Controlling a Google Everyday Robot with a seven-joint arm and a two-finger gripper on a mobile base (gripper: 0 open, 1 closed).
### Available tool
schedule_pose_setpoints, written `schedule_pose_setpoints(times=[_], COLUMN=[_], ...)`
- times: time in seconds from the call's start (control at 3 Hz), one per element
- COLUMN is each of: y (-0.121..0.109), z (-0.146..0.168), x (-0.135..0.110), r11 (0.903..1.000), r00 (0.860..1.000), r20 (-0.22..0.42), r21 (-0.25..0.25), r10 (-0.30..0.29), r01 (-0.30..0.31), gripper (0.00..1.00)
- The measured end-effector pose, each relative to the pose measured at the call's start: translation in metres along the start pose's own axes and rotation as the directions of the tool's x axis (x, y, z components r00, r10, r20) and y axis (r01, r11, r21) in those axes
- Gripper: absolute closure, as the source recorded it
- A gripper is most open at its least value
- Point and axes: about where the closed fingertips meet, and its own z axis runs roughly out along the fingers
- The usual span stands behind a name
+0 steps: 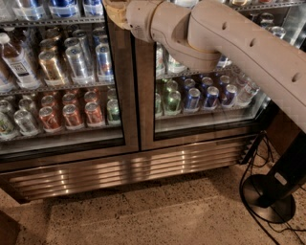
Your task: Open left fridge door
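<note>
The fridge fills the upper part of the camera view, with a ribbed steel grille along its base. Its left fridge door lies flush with the twin right door, and their steel frames meet at the middle. Behind the left glass are shelves of cans and a bottle. My beige arm comes in from the right and crosses the right door. My gripper is at the very top edge, over the left door's right-hand frame, and it is mostly cut off by the picture's edge.
A black round stand base with loose cables sits on the speckled floor at the lower right, close to the fridge's corner. A dark object pokes in at the lower left corner. Bare floor lies in front of the grille.
</note>
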Motion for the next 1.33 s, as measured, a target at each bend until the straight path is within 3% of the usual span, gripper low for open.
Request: schedule_pose_setpoints(times=[0.67,1.0,1.33], y=[0.0,0.003,0.009], z=[-0.001,0.0,-0.003], x=[0.003,0.024,0.021], r11=[0.9995,0.9936,0.9936], r00=[0.999,0.993,0.993], r20=[-0.016,-0.044,-0.044], r21=[0.001,-0.003,-0.003], r10=[0.032,0.112,0.112], r01=[-0.032,-0.113,-0.113], gripper=[0.35,0.11,0.0])
